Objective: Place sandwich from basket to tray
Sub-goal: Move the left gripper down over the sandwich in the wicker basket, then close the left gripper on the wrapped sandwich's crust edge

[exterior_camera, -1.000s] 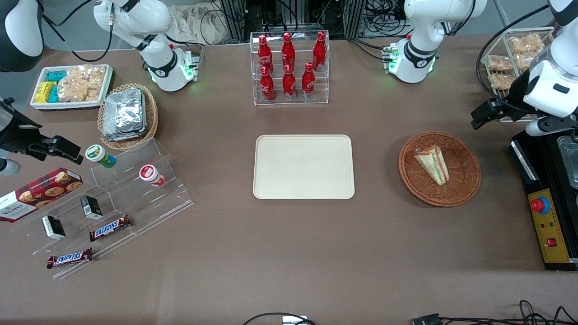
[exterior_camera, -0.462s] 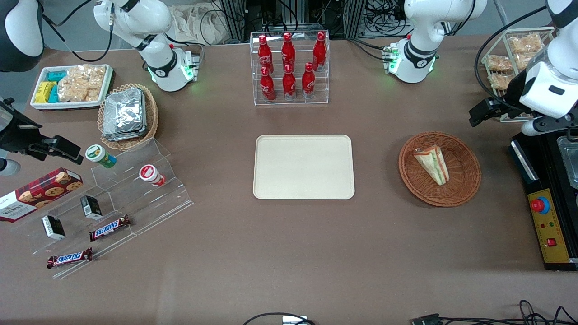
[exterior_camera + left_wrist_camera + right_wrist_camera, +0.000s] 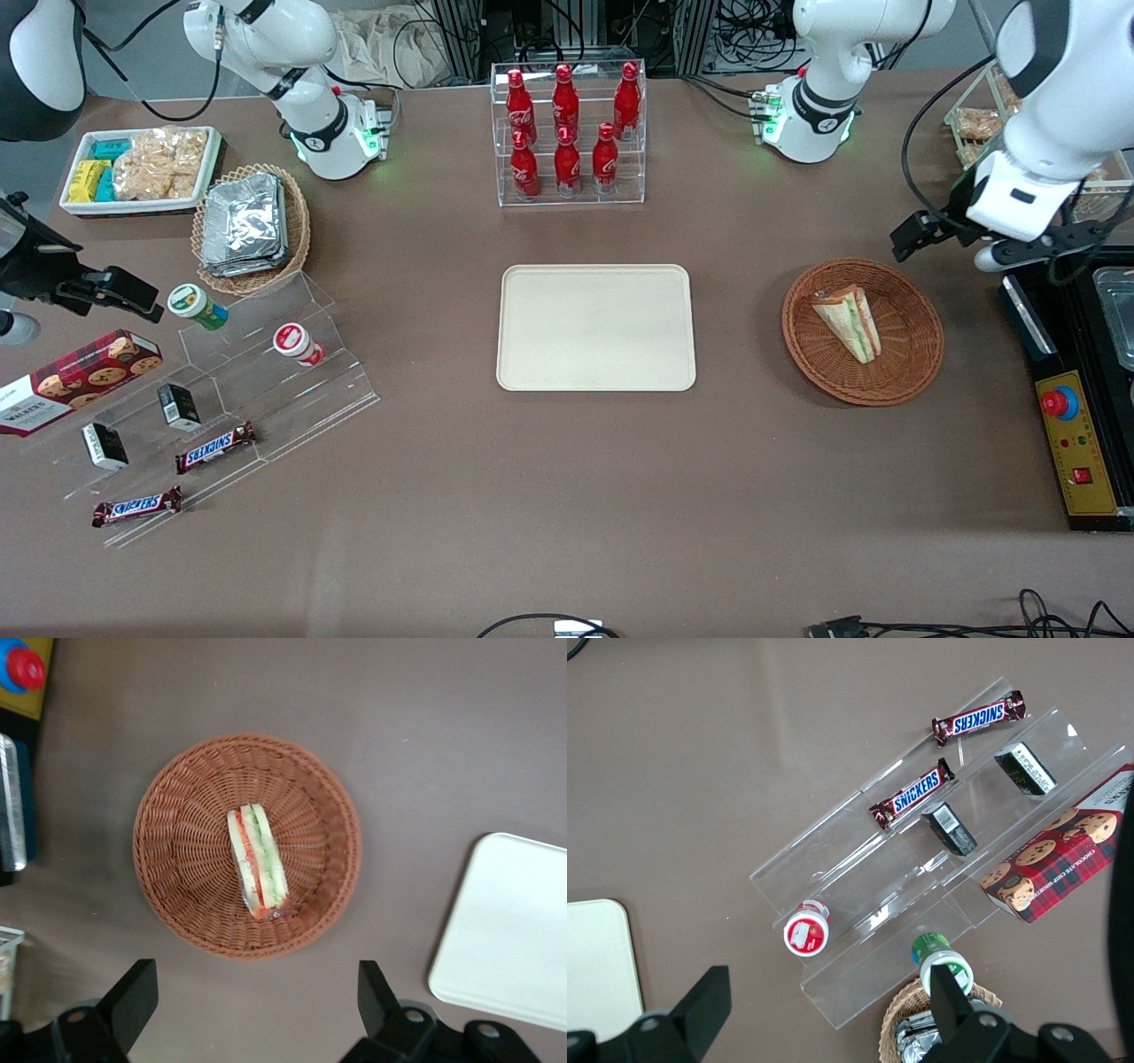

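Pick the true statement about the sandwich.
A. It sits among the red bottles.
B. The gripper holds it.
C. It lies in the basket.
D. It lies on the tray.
C: the sandwich lies in the basket, while the open gripper hovers above, touching nothing, and the tray holds no sandwich.

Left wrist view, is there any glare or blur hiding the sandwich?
Left wrist view: the sandwich in the basket is sharp and evenly lit, no glare, with the open tool hanging above the table nearby. Front view: the basket casts a soft shadow on the table.
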### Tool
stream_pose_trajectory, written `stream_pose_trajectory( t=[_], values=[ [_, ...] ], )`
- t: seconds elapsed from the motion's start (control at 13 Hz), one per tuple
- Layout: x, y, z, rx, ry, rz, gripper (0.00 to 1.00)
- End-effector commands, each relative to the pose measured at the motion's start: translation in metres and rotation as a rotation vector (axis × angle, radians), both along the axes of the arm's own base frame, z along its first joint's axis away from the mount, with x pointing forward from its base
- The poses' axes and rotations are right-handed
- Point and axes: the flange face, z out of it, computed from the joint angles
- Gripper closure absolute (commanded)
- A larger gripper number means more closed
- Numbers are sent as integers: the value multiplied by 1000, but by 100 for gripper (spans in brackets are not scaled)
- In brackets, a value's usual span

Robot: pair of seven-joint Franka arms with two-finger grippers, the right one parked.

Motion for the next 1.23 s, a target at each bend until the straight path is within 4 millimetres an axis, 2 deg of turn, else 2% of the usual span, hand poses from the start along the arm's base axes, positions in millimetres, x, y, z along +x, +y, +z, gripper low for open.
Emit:
stream_pose_trajectory(
  t=[0.0, 0.23, 0.62, 0.85, 1.15],
  values=[
    [-15, 11, -50, 1, -41, 8, 0],
    [-19, 16, -127, -5, -108, 14, 0],
    [-5, 25, -225, -13, -119, 35, 0],
    [-5, 25, -256, -14, -104, 35, 0],
    [-6, 25, -262, -14, -91, 35, 0]
  ],
)
